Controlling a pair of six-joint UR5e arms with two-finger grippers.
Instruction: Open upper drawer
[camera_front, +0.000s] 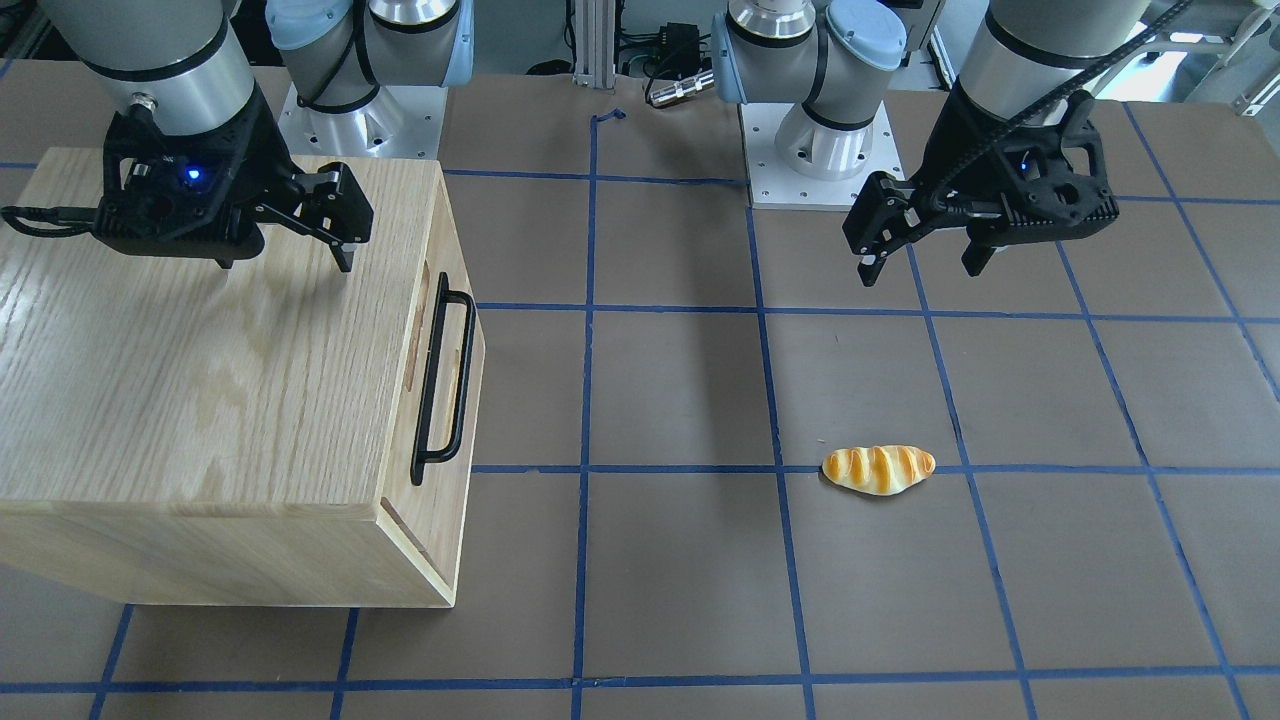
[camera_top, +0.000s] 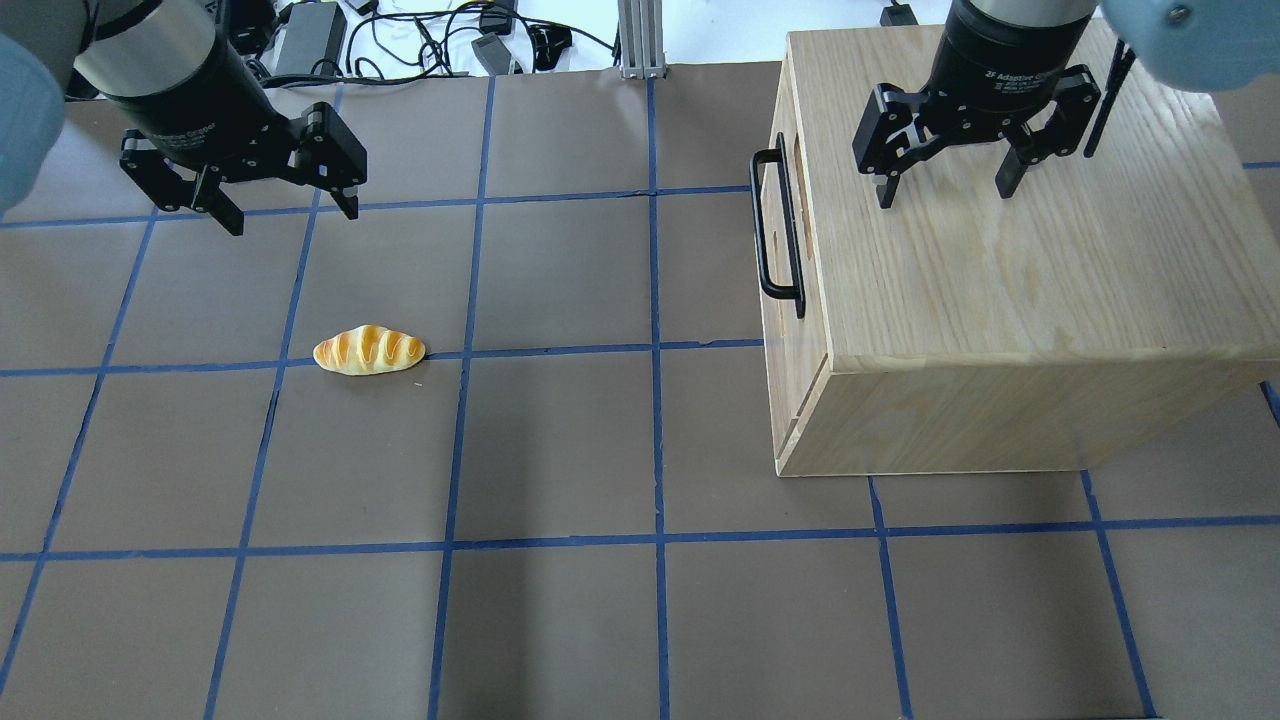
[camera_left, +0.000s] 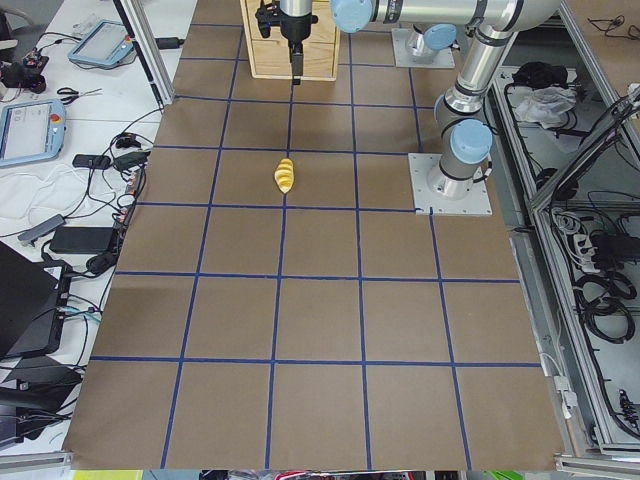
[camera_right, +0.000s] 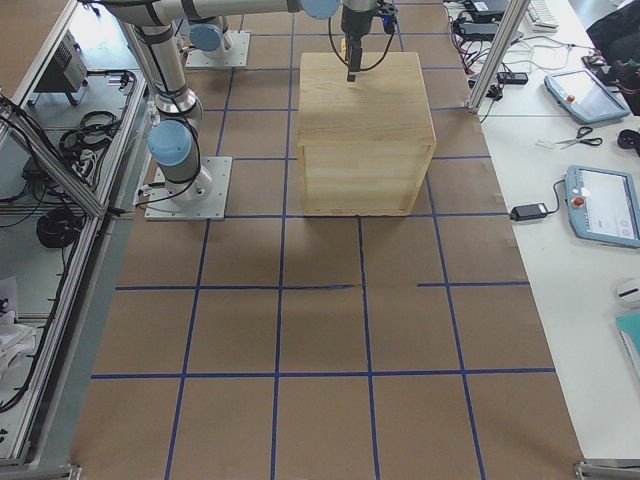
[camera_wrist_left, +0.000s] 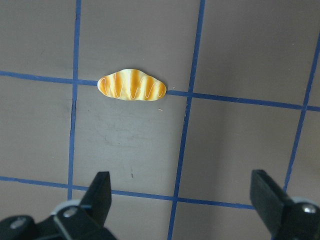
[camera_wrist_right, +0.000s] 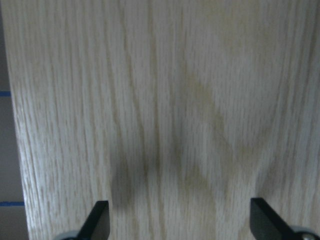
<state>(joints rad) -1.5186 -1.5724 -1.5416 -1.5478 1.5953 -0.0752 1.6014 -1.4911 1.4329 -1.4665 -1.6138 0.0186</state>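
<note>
The upper drawer (camera_front: 445, 250) is shut, its front flush with the oak cabinet (camera_front: 200, 350). Its long black bar handle (camera_front: 445, 385) faces the table's middle; it also shows in the overhead view (camera_top: 778, 235). My right gripper (camera_top: 945, 195) is open and empty. It hangs over the cabinet's top near the handle edge, pointing down, and touches nothing. The right wrist view (camera_wrist_right: 180, 220) shows only oak grain between the fingers. My left gripper (camera_top: 293, 220) is open and empty above the table, far from the cabinet.
A toy bread roll (camera_top: 368, 350) lies on the brown mat below and in front of my left gripper; it also shows in the left wrist view (camera_wrist_left: 131, 86). Blue tape lines grid the table. Cables and power supplies lie along the far edge.
</note>
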